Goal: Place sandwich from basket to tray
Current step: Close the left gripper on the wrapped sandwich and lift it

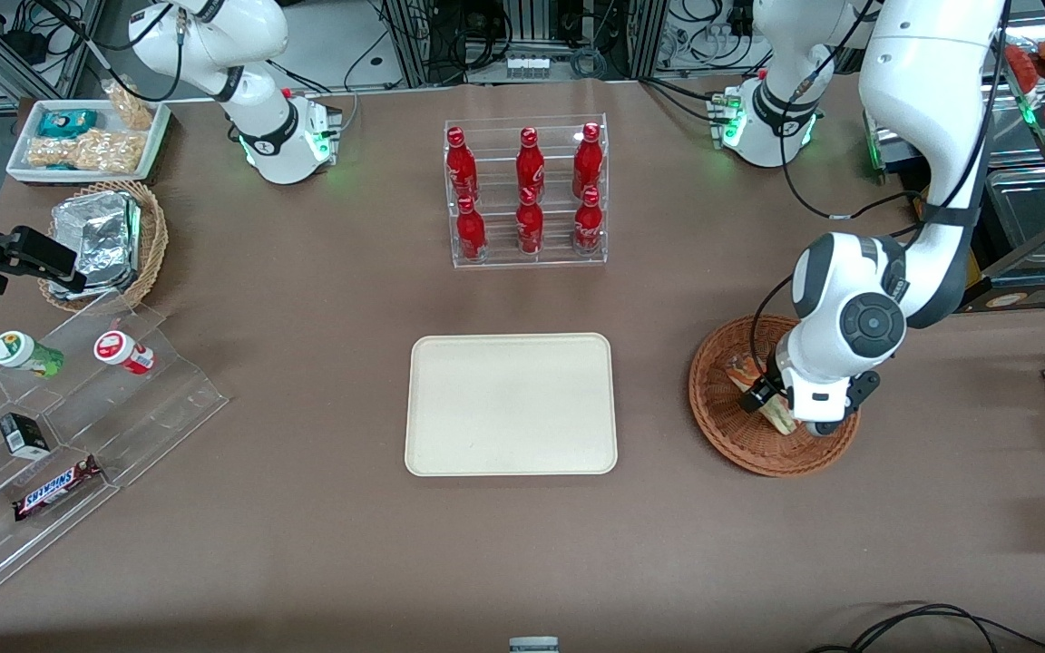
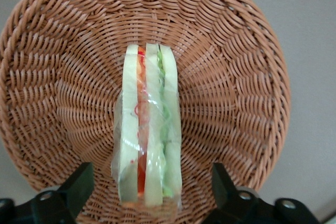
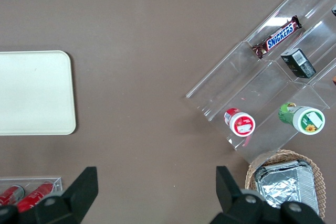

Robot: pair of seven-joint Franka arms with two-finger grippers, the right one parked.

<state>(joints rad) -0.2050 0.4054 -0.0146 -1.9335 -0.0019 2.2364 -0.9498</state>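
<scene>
The gripper (image 1: pixel 781 402) hangs low over the basket (image 1: pixel 720 413), its fingers (image 2: pixel 79 184) spread wide apart and holding nothing. The sandwich (image 2: pixel 148 129) lies in the middle of the basket, right between the two fingers. The cream tray (image 1: pixel 512 404) sits bare mid-table on the brown table (image 1: pixel 323 535), well apart from the basket.
</scene>
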